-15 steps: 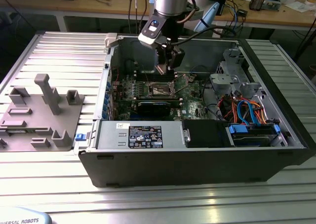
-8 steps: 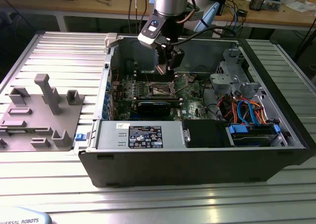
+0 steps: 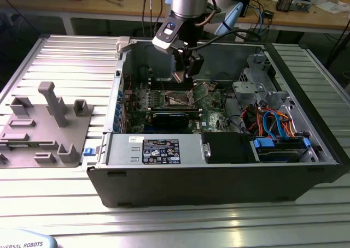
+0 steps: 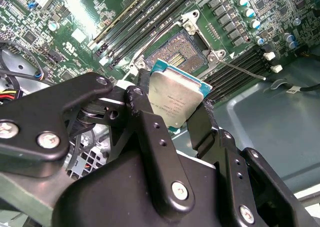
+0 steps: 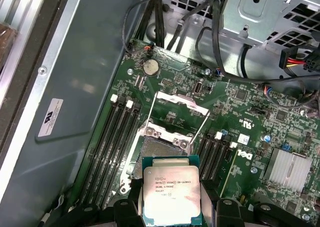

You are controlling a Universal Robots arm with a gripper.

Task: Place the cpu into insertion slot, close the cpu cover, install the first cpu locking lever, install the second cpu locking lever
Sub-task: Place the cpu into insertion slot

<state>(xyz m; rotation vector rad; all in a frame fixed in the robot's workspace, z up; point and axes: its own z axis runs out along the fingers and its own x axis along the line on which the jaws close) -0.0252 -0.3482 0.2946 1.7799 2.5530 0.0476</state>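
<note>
One arm does all the work here, and its gripper (image 5: 172, 209) is clamped on the cpu (image 5: 171, 196), a black finger on each of two opposite edges with the dull silver top facing the cameras. In the exterior view the gripper (image 3: 183, 73) hangs inside the open computer case (image 3: 219, 182), above the insertion slot (image 3: 178, 99) and not touching it. In the first wrist view, the chip covers the slot's nearest rim while the dark centre of the insertion slot (image 5: 160, 149) lies bare beyond it. I judge the cpu to be held well short of square over the slot and clear of the board. The chip is square, so what matters is edge alignment. Its sides look clearly turned from the slot's silvery rim, and I can't tell whether it sits level.
</note>
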